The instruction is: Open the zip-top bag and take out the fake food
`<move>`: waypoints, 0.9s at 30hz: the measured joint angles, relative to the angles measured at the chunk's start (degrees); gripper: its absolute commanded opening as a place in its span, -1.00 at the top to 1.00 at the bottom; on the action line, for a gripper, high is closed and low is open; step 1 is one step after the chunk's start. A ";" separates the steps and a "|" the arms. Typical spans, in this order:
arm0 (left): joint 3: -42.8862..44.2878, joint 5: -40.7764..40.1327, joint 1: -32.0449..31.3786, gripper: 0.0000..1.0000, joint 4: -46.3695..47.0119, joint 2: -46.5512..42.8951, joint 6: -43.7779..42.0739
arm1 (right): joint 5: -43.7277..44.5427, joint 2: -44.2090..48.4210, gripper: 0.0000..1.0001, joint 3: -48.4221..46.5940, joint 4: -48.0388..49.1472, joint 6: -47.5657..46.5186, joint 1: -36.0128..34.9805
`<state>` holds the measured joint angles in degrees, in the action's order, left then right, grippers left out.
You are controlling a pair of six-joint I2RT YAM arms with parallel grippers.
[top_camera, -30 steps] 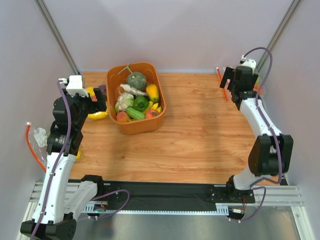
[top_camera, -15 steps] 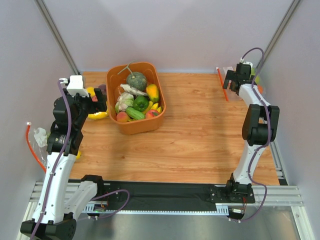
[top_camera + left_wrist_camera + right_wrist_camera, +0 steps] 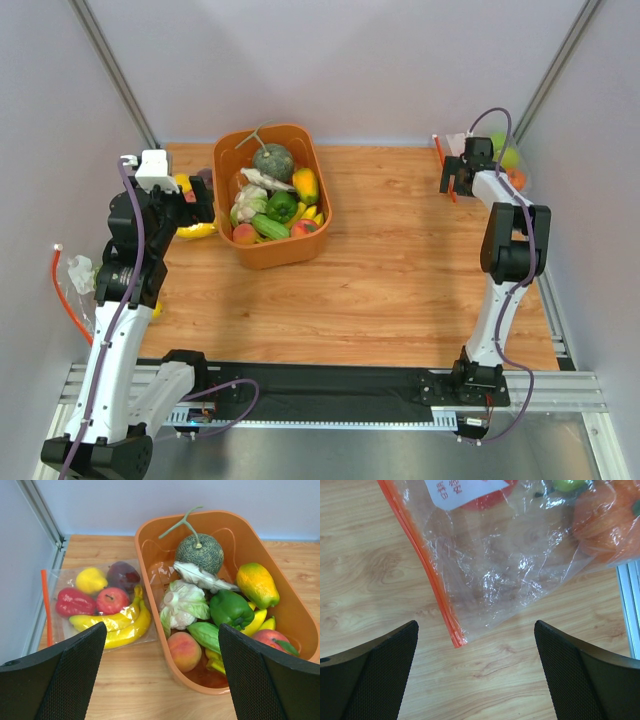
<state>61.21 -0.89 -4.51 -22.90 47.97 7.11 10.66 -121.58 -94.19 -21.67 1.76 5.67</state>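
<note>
The zip-top bag (image 3: 510, 570) lies flat on the wood in the far right corner (image 3: 455, 142). Its red-orange zip strip (image 3: 427, 570) runs down the left side, with a white label (image 3: 465, 490) near the top. The fake food is inside: an orange fruit (image 3: 610, 525), a green one (image 3: 568, 484) and a red one behind the label. My right gripper (image 3: 476, 645) hangs open just above the bag's near corner, touching nothing (image 3: 457, 178). My left gripper (image 3: 162, 635) is open too, above the left rim of an orange basket (image 3: 195, 205).
The orange basket (image 3: 275, 258) holds a stemmed melon (image 3: 200, 554), a green pepper, a peach and other food. A second clear bag with a banana (image 3: 115, 625) lies left of it. A third bag (image 3: 78, 272) hangs off the table's left edge. Walls close in behind and on both sides.
The right arm has straightened up and swung its gripper down over the bag in the far right corner. The left arm has stayed put.
</note>
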 measured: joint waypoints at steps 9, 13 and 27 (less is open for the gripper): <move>0.00 0.00 0.00 -0.99 0.00 0.00 0.00 | 4.33 -5.01 -0.90 -4.11 -5.84 -2.91 -1.16; 0.00 0.00 0.00 -0.99 0.00 0.00 0.00 | 6.62 -5.20 -0.65 -4.46 -6.86 -3.34 -1.77; -0.02 0.00 0.00 -0.99 0.00 0.00 0.00 | 9.44 -8.55 0.12 -9.55 -8.57 -5.22 -1.86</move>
<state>61.19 -0.89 -4.51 -22.90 47.97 7.11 20.10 -130.13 -103.74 -30.24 -3.46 3.81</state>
